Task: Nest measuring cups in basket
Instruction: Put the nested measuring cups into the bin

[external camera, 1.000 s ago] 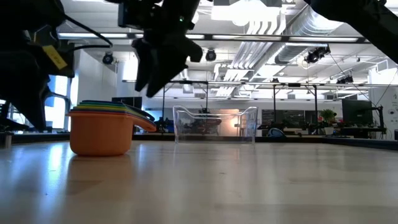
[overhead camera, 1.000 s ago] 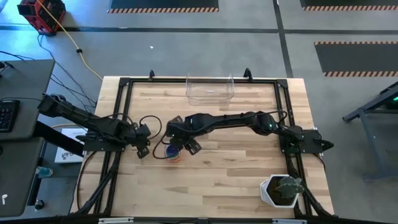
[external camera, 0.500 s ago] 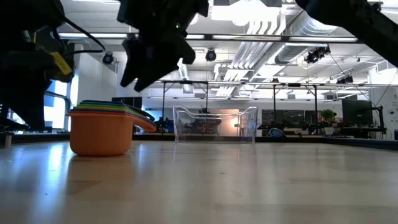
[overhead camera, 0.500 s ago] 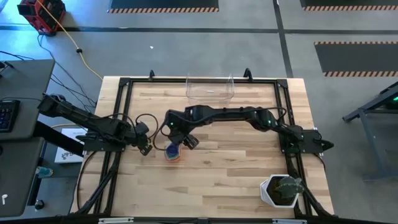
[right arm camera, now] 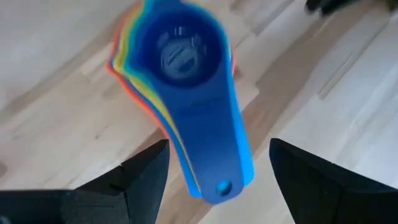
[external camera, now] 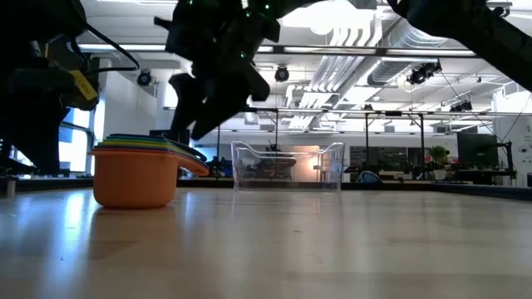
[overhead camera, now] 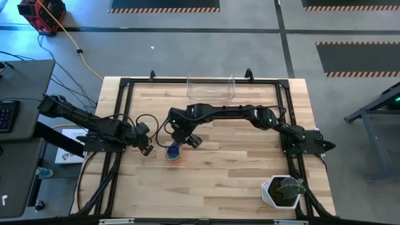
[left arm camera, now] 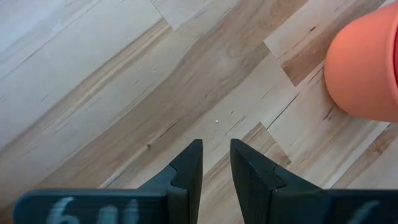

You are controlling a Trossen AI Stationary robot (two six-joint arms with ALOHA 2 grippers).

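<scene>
Wooden table [overhead camera: 212, 181] with the measuring cups [overhead camera: 174, 152] stacked together mid-left, blue on top. Right gripper [overhead camera: 181, 139] hangs over them, fingers spread wide, holding nothing. Left gripper [overhead camera: 145, 142] sits just beside, nearly closed, empty. Basket [overhead camera: 211, 89] sits at the far edge.

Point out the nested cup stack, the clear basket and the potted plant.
nested cup stack [right arm camera: 186, 81]: right wrist view, on the blue top cup's bowl.
clear basket [overhead camera: 211, 95]: high view, on its near wall.
potted plant [overhead camera: 270, 194]: high view, on the white pot's rim.
</scene>
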